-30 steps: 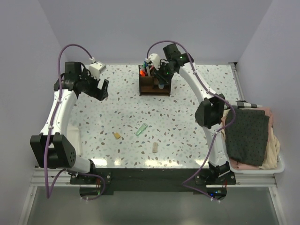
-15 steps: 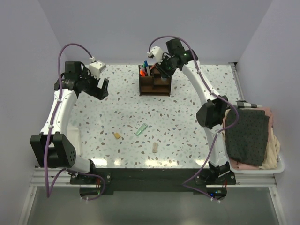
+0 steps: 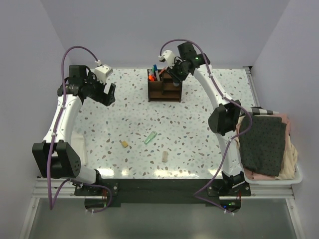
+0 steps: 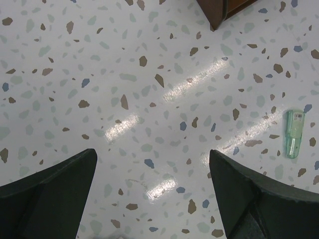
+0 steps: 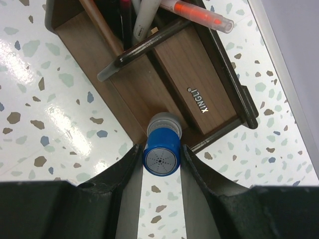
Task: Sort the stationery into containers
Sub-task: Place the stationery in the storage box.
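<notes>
Holding a blue-capped piece (image 5: 161, 160) tight in the right gripper (image 5: 160, 151) above the brown wooden box (image 5: 174, 55), likely needing to line up over a slot and let go, with the left gripper (image 4: 152, 153) wide open.

Blue-capped piece (image 5: 161, 160): gripped between the right claw (image 5: 160, 149) fingers, over the edge of the dark brown wooden organizer (image 5: 184, 64).
Pens (image 5: 142, 20) and orange marker (image 5: 197, 11): leaning inside the organizer, beyond that claw.
Green marker (image 4: 294, 133): lying flat, right of the left claw (image 4: 152, 152).
Tan block (image 3: 124, 144) and second tan block (image 3: 164, 157): well apart from both claws.

Blue-capped piece (image 5: 161, 158), seemingly tight between right gripper (image 5: 160, 152) fingers, over brown organizer (image 5: 175, 59).
</notes>
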You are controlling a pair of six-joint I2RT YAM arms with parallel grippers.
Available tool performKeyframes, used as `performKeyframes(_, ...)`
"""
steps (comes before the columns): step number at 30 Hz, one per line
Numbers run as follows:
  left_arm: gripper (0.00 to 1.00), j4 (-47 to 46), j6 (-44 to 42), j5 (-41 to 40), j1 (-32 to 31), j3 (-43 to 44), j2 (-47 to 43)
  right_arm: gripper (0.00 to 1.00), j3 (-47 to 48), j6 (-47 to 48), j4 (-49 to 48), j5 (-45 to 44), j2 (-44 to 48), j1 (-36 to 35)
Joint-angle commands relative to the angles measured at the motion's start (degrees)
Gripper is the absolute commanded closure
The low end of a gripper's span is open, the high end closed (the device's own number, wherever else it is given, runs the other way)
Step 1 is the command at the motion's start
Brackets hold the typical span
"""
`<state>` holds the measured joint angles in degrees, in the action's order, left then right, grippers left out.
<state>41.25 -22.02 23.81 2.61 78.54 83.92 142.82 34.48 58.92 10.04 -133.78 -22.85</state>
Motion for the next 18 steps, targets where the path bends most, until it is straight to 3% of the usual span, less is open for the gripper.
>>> performKeyframes(1, 0.00, -1.62, 0.49, 0.62, 0.38, 1.61, 0.46, 0.80, 2.28, -1.17, -1.35, 0.24, -0.17, 0.00)
performKeyframes(12, 0.00, -1.62, 0.49, 0.71, 0.38, 2.14, 1.33, 0.80, 1.84, -1.70, -1.79, 0.33, -1.49, 0.09)
performKeyframes(15, 0.00, -1.70, 0.49, 0.53, 0.38, 2.14, 1.33, 0.71, 1.49, -1.96, -2.84, -0.55, -1.58, 0.00)
performKeyframes(18, 0.00, -1.70, 0.49, 0.53, 0.38, 2.14, 1.25, 0.57, 0.61, -2.92, -5.03, -1.25, -1.23, 0.26)
